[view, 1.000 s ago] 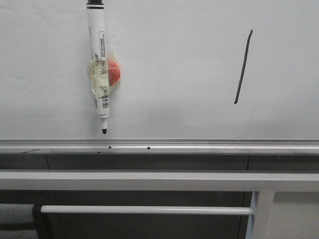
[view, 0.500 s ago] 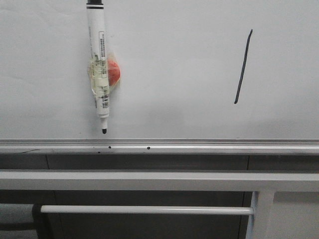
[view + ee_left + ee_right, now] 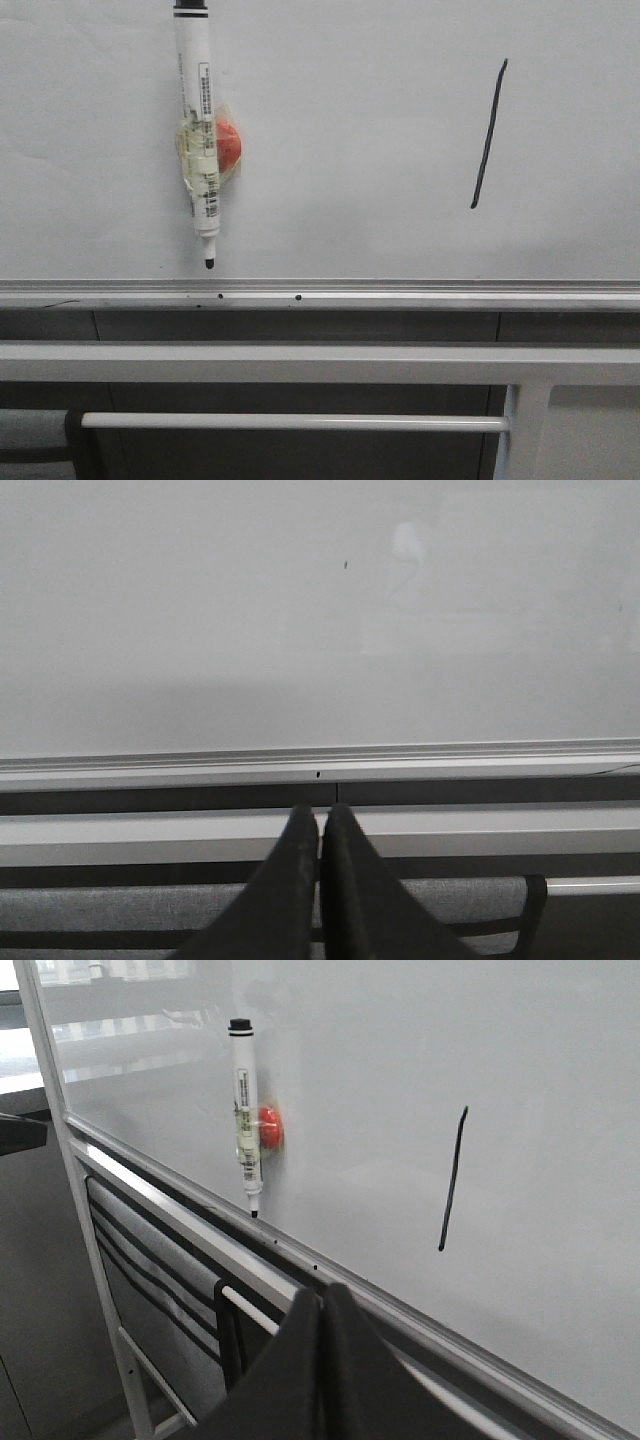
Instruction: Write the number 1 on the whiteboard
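Item 1: large flat pale grey-white glossy whiteboard [image 3: 340, 140], upright, filling the upper part of the front view; silver aluminium rail [image 3: 400, 293] along its lower edge.

Item 2: white marker pen with black cap [image 3: 198, 130], on the left part of the board, nearly vertical, cap up, black tip down just above the rail. It sits against an orange-red round magnet [image 3: 229, 147], with yellowish clear tape wrapped round its barrel there.

Item 3: number 1 [image 3: 488, 134], a single thin black stroke on the right part of the board, nearly vertical, leaning slightly right at the top, well apart from the pen and clear of the rail.

Item 4: grey metal bars [image 3: 300, 362] and dark panels below the rail.

Item 5: left gripper [image 3: 320, 825], black fingers pressed together, nothing between them, pointing at the rail below a bare stretch of board.

Item 6: right gripper [image 3: 322, 1305], black fingers likewise clenched on nothing, below the rail; pen and stroke both visible beyond it.
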Robot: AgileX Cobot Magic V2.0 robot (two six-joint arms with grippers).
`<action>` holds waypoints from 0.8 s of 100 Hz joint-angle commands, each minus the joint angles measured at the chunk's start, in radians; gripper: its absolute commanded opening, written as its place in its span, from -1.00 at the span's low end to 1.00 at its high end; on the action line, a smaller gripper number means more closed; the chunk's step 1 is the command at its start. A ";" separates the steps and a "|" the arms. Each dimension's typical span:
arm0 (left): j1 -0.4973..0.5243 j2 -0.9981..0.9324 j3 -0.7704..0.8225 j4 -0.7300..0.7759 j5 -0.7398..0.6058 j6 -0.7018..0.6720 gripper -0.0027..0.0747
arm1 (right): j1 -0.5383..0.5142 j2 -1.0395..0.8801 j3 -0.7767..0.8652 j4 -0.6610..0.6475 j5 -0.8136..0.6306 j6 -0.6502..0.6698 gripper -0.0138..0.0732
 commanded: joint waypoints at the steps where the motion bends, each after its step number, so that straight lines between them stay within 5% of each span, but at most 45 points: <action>1: 0.002 -0.022 0.005 -0.011 -0.074 -0.001 -0.98 | -0.005 0.010 -0.026 0.002 -0.077 -0.006 -0.78; 25: 0.002 -0.022 0.005 -0.011 -0.074 -0.001 -0.98 | -0.005 0.010 -0.008 -0.110 -0.060 -0.017 -0.78; 45: 0.002 -0.022 0.005 -0.011 -0.074 -0.001 -0.98 | -0.005 0.010 0.077 0.132 -0.031 -0.072 -0.78; 60: 0.002 -0.022 0.005 -0.011 -0.074 -0.001 -0.98 | -0.016 0.010 0.075 0.286 -0.028 -0.294 -0.78; 80: 0.002 -0.022 0.005 -0.011 -0.074 -0.001 -0.98 | -0.162 0.005 0.075 0.302 -0.044 -0.330 -0.78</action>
